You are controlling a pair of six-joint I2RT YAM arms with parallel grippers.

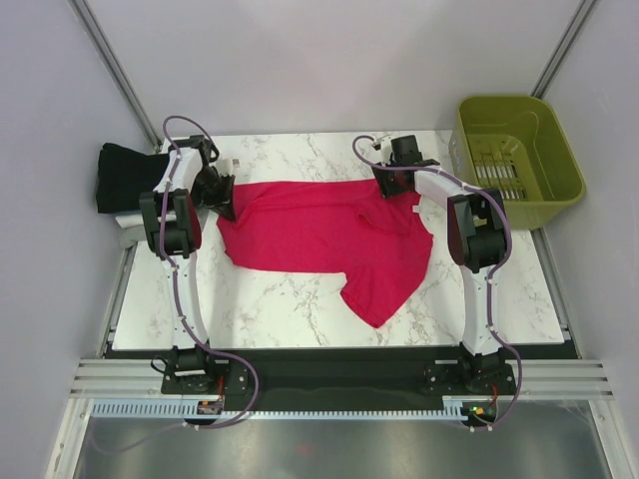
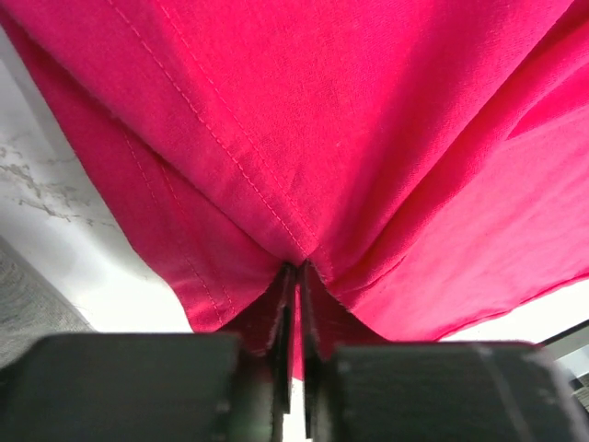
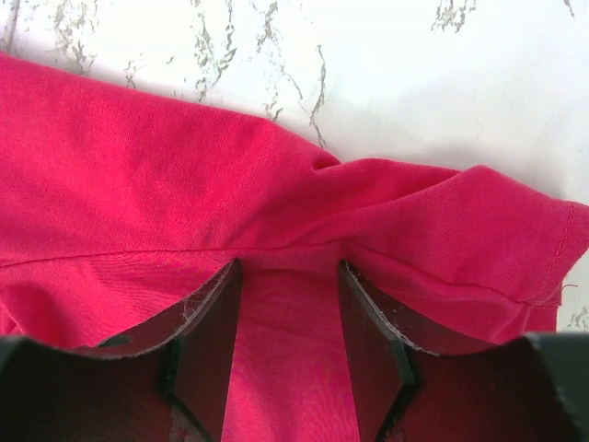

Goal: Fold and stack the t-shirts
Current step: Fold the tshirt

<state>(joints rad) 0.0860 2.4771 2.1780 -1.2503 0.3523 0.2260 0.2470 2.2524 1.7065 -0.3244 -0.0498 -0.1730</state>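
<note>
A crimson-pink t-shirt [image 1: 329,235] lies spread and rumpled across the marble table [image 1: 300,309], one part trailing toward the front. My left gripper [image 1: 225,205] sits at the shirt's left edge. In the left wrist view its jaws [image 2: 301,269] are pinched shut on a bunch of the pink cloth [image 2: 368,138] near a stitched hem. My right gripper [image 1: 391,185] is at the shirt's far right corner. Its fingers [image 3: 213,313] stand apart on either side of a strip of pink cloth [image 3: 138,184], tips against a fold. A folded black t-shirt [image 1: 125,175] rests at the far left.
An olive-green plastic basket [image 1: 519,150] stands off the table's far right corner. Something pale [image 1: 130,235] shows under the left arm beside the black shirt. Bare marble [image 3: 414,83] lies beyond the pink shirt's far edge.
</note>
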